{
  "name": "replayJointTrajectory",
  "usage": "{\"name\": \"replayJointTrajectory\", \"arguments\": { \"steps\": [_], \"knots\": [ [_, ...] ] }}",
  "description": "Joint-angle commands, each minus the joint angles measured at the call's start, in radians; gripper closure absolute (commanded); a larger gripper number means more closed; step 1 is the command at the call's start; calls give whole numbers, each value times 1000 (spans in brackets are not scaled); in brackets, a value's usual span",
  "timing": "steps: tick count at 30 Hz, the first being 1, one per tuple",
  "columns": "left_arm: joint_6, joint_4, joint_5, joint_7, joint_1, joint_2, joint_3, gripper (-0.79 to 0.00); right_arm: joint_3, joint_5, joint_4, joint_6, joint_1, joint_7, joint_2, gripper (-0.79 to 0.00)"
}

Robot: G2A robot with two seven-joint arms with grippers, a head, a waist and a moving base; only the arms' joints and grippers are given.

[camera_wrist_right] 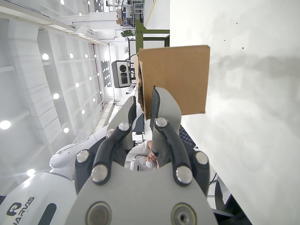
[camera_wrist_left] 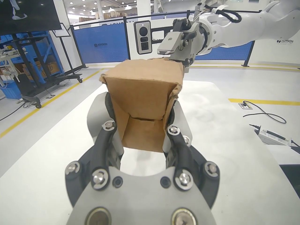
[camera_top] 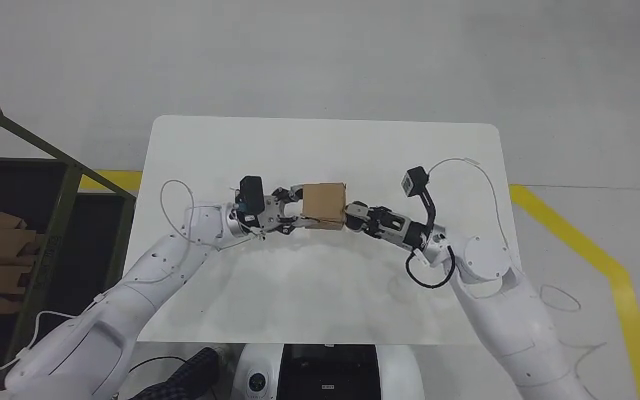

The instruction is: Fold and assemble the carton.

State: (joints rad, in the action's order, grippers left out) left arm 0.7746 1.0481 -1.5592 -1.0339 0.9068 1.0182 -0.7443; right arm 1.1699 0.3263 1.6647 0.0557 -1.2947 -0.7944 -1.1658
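Note:
A brown carton (camera_top: pixel 325 204) is held well above the middle of the white table (camera_top: pixel 330 300), between both arms. In the left wrist view the carton (camera_wrist_left: pixel 143 83) faces me with its open end, flaps folded inward. My left gripper (camera_wrist_left: pixel 140 108) is shut on it, one finger on each side wall. My right gripper (camera_wrist_right: pixel 143 104) is part shut at the carton's opposite end, pinching nothing. The right gripper (camera_wrist_left: pixel 174 47) points nearly level at the carton's far end.
A green-framed cart (camera_top: pixel 40 230) holding more cardboard stands off the table's left side. Bare table surface lies all around the carton. Yellow floor lines (camera_top: pixel 570 230) run past the table's right side.

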Motion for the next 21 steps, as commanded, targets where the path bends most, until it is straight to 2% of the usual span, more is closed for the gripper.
{"name": "replayJointTrajectory", "arguments": {
  "steps": [1, 11, 18, 21],
  "knots": [
    [2, 0, 0, 2, 0, 1, -2, -382, 2, -2, 3, 0, -3, -2, 1, -114],
    [6, 1, -13, 4, 6, 4, -10, -379, -16, -1, -1, -9, 12, -9, 0, -71],
    [5, 2, -25, 10, 9, 5, -14, -366, -46, -15, -21, -35, 46, 0, -6, -80],
    [7, -4, -26, 13, 8, 6, -18, -366, -39, -8, -27, -30, 47, 6, -5, -111]
  ]
}}
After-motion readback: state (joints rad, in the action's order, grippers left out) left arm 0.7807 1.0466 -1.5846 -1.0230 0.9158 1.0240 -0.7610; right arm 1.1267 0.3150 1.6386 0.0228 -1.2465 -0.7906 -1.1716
